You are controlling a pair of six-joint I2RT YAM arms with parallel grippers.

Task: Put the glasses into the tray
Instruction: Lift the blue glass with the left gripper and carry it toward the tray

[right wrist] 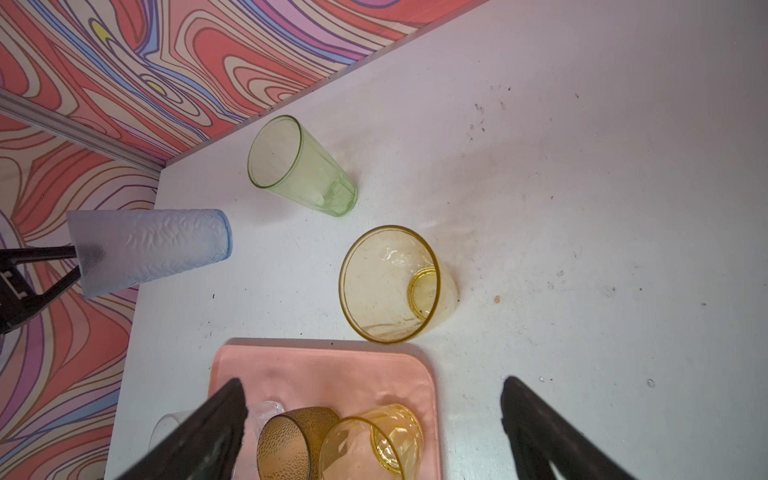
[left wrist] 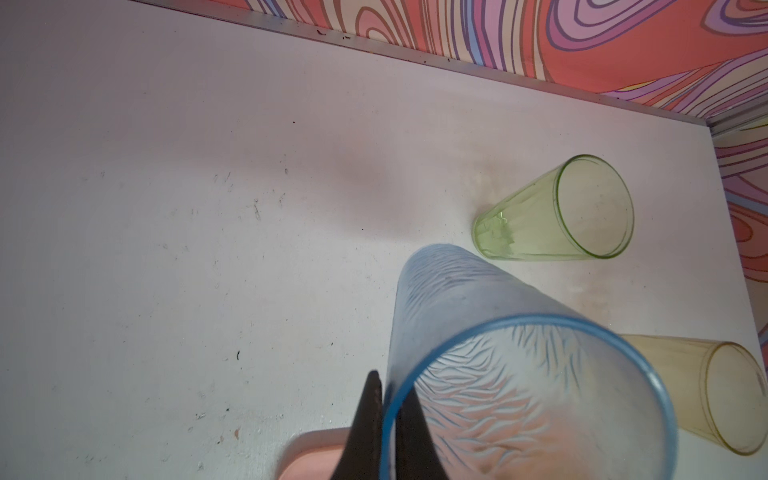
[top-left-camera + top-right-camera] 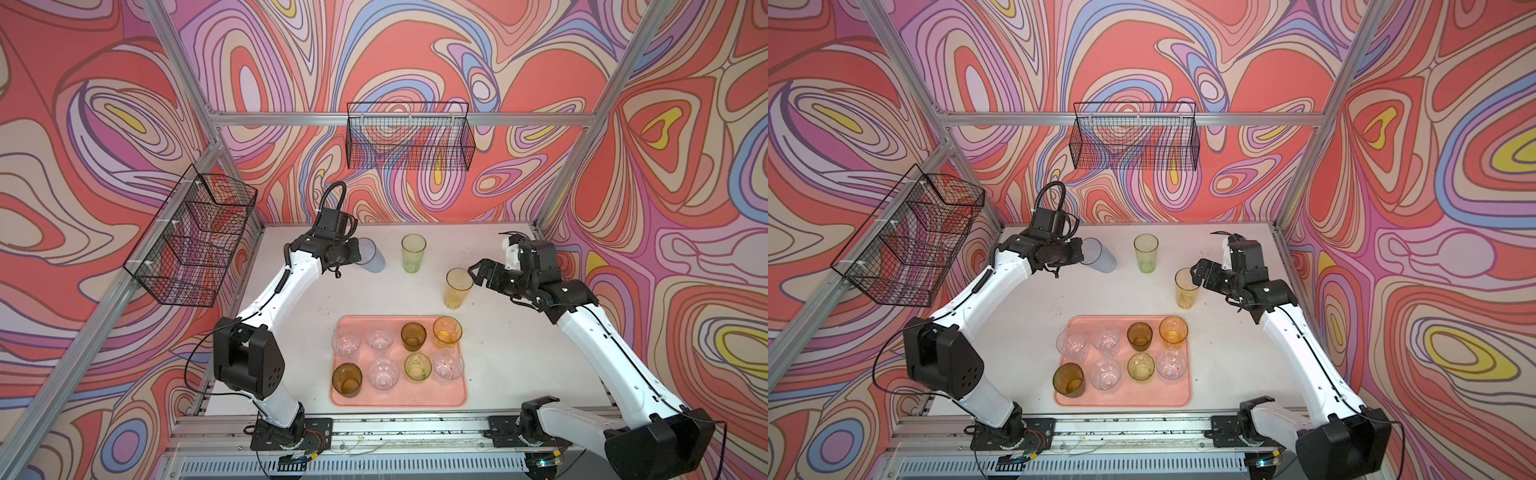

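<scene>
left fingers (image 2: 368, 428) pinching rim; pale blue tumbler (image 2: 457, 299) frosted, ribbed; tray (image 3: 399, 395) salmon-pink

Eight short glasses (image 3: 417, 368) stand in the pink tray (image 3: 436, 395). A green glass (image 3: 413, 253) and yellow glass (image 3: 457, 289) stand outside; the blue glass (image 3: 372, 258) tilts.

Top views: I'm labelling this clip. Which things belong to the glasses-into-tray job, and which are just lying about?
Job: tray; eight short glasses in it; pale blue glass, pinched by the left gripper; yellow-green glass; yellow glass; open right gripper.
Not part of it: back wire basket; side wire basket.
</scene>
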